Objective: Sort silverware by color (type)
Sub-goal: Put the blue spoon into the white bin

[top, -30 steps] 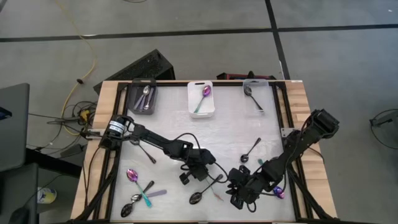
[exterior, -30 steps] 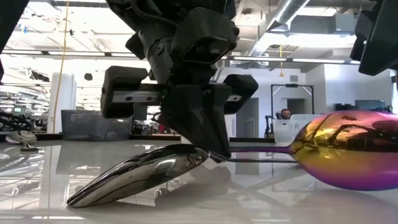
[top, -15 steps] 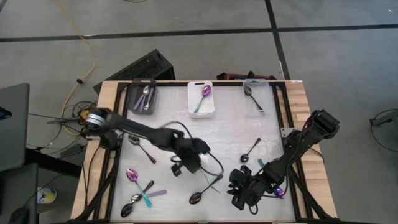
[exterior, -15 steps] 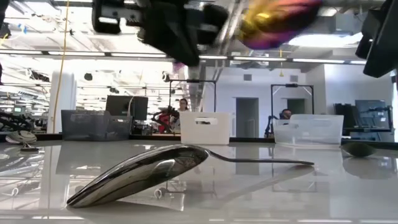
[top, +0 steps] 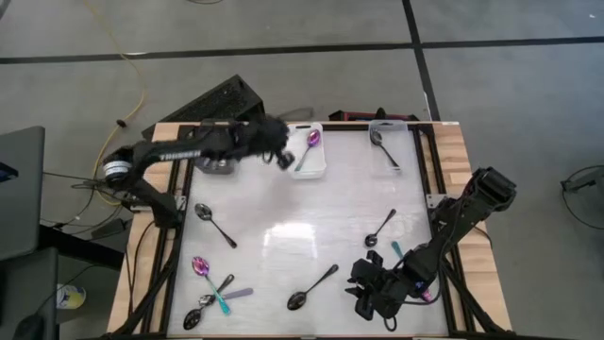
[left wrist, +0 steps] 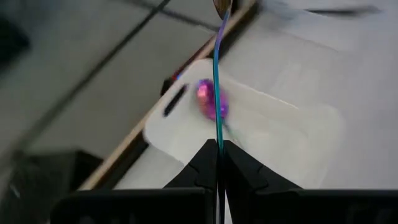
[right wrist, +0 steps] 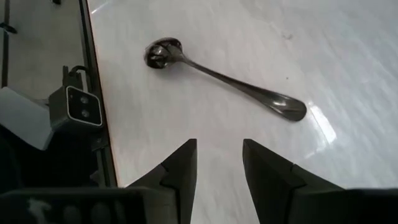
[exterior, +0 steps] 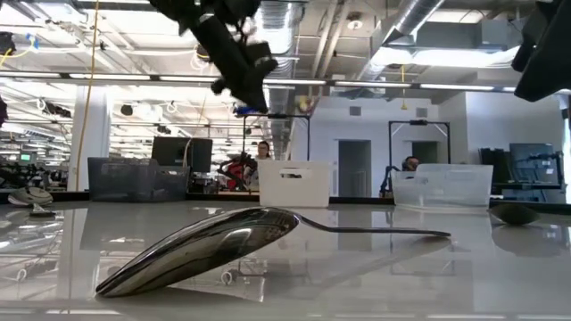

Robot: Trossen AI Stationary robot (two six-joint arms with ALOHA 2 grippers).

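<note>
My left gripper [top: 282,158] hovers high over the white middle bin [top: 322,171] at the far edge, shut on an iridescent spoon with a teal handle [left wrist: 215,62]. Another purple spoon [left wrist: 210,99] lies in that bin. In the low view this gripper [exterior: 239,64] shows near the top. My right gripper [right wrist: 219,163] is open near the table's near right side, well above the tabletop. A dark glossy spoon [right wrist: 224,78] lies flat ahead of it, apart from the fingers. The same spoon [top: 312,286] shows in the high view. My left gripper pinches the spoon's thin teal handle [left wrist: 218,134] between its two fingers, at the end away from the bowl. The spoon is lifted clear. It sticks straight out ahead of the fingertips, with its bowl [left wrist: 222,5] at the far end above the bin.
A dark bin [top: 218,151] with silver spoons stands far left. A clear bin [top: 387,144] with a dark spoon stands far right. Loose spoons lie at left [top: 215,225], right [top: 381,228] and in a near-left cluster [top: 215,291]. A teal handle [top: 394,247] shows beside the right arm.
My left gripper has lifted the iridescent spoon clear of the table's near middle. It has carried the spoon up and toward the far edge, over the white bin. The dark spoon beside it has stayed in place.
</note>
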